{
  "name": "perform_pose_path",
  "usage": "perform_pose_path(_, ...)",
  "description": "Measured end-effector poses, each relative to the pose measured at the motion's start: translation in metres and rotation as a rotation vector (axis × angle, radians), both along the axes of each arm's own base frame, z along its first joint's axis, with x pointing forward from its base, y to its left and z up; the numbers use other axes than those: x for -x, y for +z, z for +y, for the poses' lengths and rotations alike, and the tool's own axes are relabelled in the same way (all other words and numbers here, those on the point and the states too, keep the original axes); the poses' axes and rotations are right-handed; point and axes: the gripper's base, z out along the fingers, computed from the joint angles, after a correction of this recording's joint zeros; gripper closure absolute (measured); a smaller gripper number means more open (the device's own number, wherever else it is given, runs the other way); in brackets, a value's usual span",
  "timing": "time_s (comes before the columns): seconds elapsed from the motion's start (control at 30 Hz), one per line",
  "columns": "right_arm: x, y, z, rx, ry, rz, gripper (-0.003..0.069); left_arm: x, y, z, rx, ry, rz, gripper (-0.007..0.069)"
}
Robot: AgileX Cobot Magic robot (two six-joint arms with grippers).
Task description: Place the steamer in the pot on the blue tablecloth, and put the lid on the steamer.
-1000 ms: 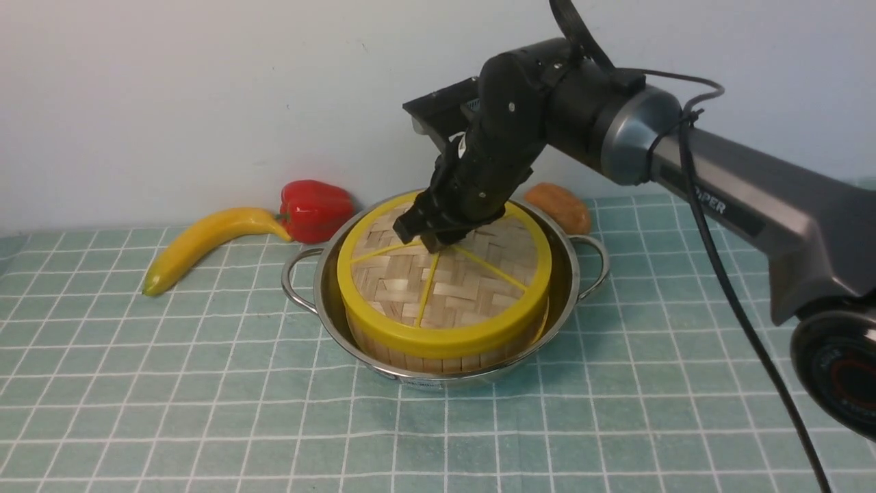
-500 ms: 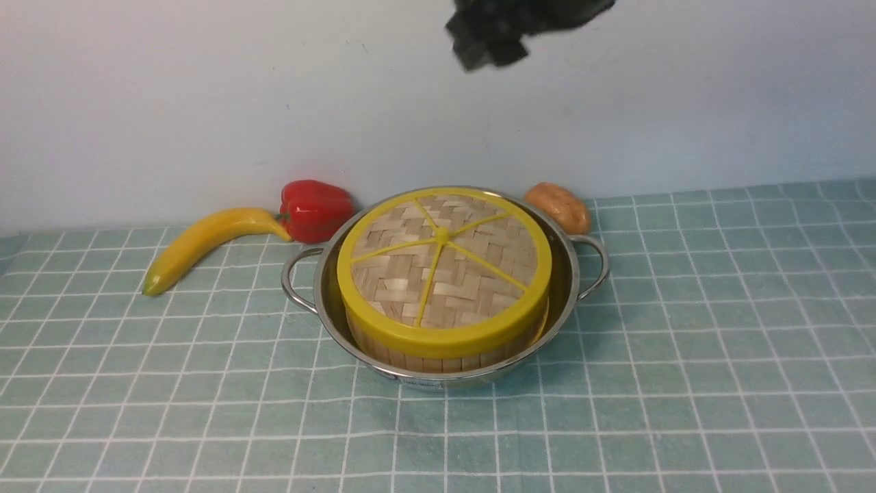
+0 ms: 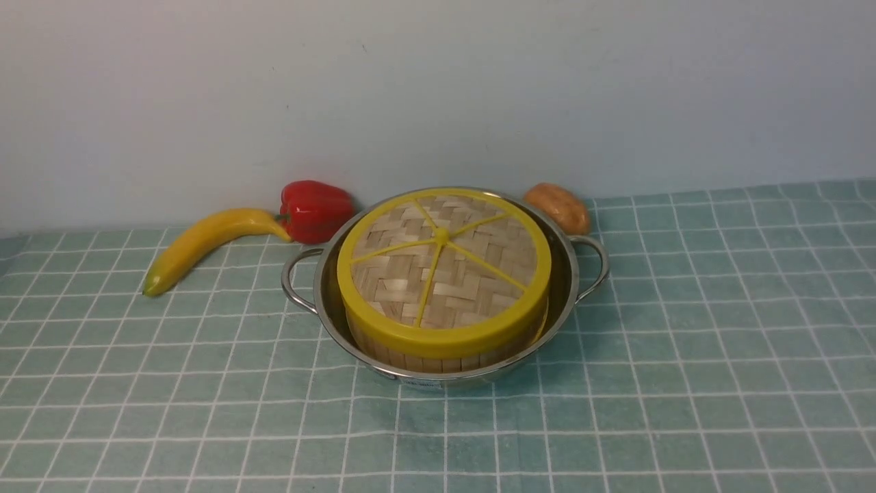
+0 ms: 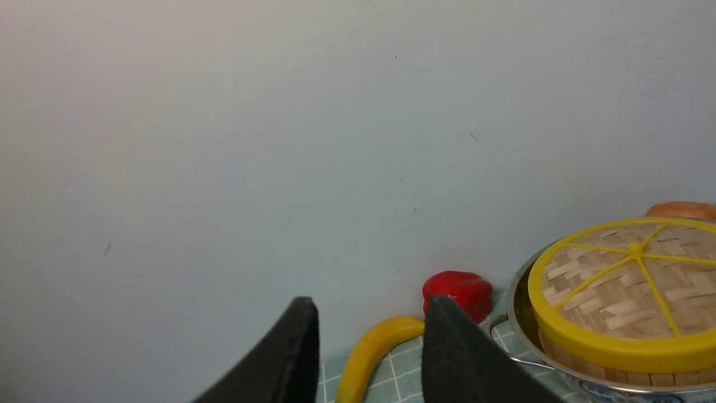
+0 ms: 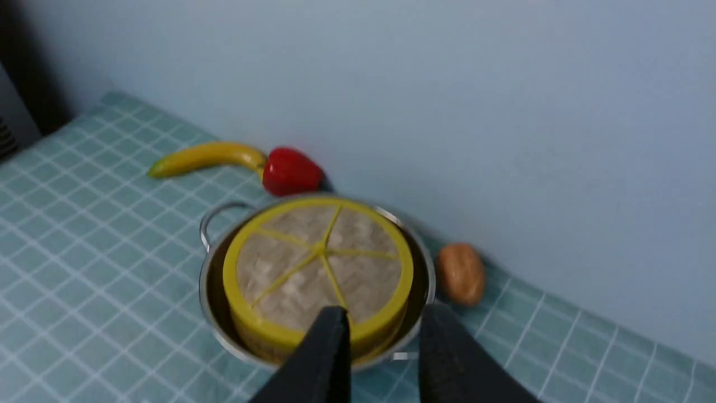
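The shiny pot [image 3: 571, 274] stands on the blue tablecloth [image 3: 684, 342]. The steamer [image 3: 438, 359] sits inside it, its pale wooden wall showing above the pot's rim. The lid [image 3: 445, 274] lies flat on the steamer, with its yellow rim, spokes and centre knob in view. Neither arm shows in the front view. My left gripper [image 4: 369, 302] is open and empty, off to the side of the pot [image 4: 520, 313] and lid [image 4: 626, 291]. My right gripper [image 5: 385, 310] is open and empty, raised above and back from the lid [image 5: 313, 263] and pot [image 5: 215, 291].
A yellow banana [image 3: 202, 243] and a red pepper [image 3: 315, 209] lie behind the pot on the left. A brown potato [image 3: 560, 205] lies behind it on the right. A pale wall stands close behind them.
My right gripper was at the lid's centre knob, then rose and left the front view. The lid stays on the steamer.
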Motion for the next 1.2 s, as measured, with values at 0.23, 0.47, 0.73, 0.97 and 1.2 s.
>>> perform_pose_path(0.23, 0.04, -0.086, -0.024, -0.066, 0.026, -0.078, 0.0664, 0.0, 0.0, 0.0, 0.001, -0.001, 0.001, 0.0371)
perform_pose_path(0.47, 0.05, -0.154, -0.025, -0.176, 0.056, -0.128, 0.0674, 0.0, 0.0, 0.0, 0.001, -0.001, 0.001, 0.0371)
perform_pose_path(0.73, 0.043, -0.209, -0.024, -0.049, 0.042, -0.036, 0.0664, 0.0, 0.0, 0.0, 0.001, -0.001, 0.001, 0.0371)
perform_pose_path(0.97, 0.046, -0.248, -0.051, -0.033, -0.193, -0.149, 0.0654, 0.0, 0.0, 0.0, 0.004, -0.002, 0.002, 0.0371)
perform_pose_path(1.2, 0.059, -0.288, -0.071, -0.043, -0.433, -0.23, 0.0645, 0.0, 0.0, -0.001, 0.011, -0.007, 0.004, 0.0371)
